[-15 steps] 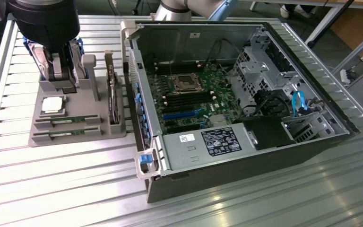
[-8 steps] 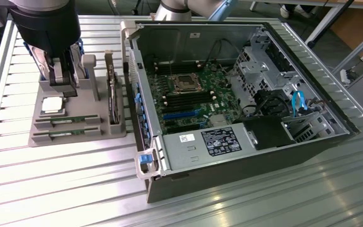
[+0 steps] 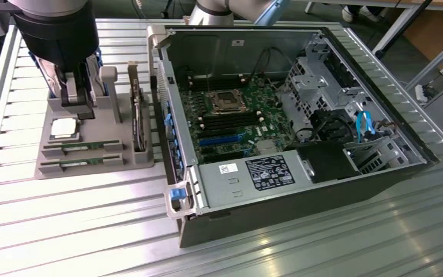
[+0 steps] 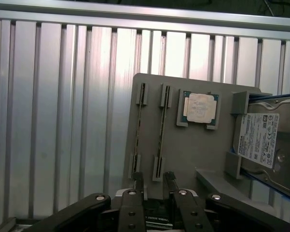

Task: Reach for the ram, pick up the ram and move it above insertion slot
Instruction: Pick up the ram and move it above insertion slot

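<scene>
Slatted aluminium table (image 4: 53, 121) runs under everything, and a grey holder tray (image 4: 193, 154) sits on it. Closest in the wrist view, the gripper (image 4: 154, 176) hangs at the tray's edge, fingers parted with nothing between them. Just beyond the tips, two thin green strips stand on edge in clips, side by side. The ram (image 4: 160, 130), the one nearer the processor chip (image 4: 200, 108), lines up best with the gap, and the other strip (image 4: 138, 128) lies just beside it. The step in hand looks like the reach. To do it well, I judge the fingers should straddle that one strip only, square to its flat faces and near mid-length. That keeps them clear of the end clips and of the neighbour, which is close enough to be nudged. Past the chip lies the hard drive (image 4: 260, 140). Farther off, in the exterior view, the open computer case (image 3: 229, 46) holds the motherboard (image 3: 241, 115), right beside the tray.
</scene>
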Robot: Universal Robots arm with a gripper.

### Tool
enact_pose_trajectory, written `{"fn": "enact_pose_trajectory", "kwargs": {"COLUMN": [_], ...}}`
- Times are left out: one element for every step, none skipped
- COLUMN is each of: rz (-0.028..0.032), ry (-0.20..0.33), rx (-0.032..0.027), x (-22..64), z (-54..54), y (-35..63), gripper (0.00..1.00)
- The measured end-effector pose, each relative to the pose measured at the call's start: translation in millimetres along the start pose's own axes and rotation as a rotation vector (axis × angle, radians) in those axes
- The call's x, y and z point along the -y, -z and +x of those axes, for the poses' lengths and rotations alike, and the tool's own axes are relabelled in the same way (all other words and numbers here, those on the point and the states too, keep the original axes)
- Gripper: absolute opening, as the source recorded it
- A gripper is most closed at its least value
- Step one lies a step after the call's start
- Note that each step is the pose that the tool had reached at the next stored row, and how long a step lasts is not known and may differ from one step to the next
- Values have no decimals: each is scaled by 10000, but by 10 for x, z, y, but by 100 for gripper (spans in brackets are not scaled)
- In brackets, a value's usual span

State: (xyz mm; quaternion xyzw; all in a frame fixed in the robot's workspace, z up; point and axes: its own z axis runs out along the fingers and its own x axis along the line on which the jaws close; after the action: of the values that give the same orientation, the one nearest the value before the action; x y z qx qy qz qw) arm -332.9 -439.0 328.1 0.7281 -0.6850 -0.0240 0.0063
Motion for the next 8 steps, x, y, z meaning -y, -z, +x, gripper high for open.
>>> {"fn": "enact_pose_trajectory", "kwargs": {"rz": [0,1,0,0,0,0,0,0], "ry": [1,1,2,3,4,4,4,5], "rx": [0,0,0,0,0,0,0,0], "x": [0,0,0,0,0,1,1,1], "z": [0,0,0,0,0,0,0,0], "y": [-2,-5,-7,-9,-11,-13,-16,-18], "gripper": [30,30,30,30,30,30,30,30]}}
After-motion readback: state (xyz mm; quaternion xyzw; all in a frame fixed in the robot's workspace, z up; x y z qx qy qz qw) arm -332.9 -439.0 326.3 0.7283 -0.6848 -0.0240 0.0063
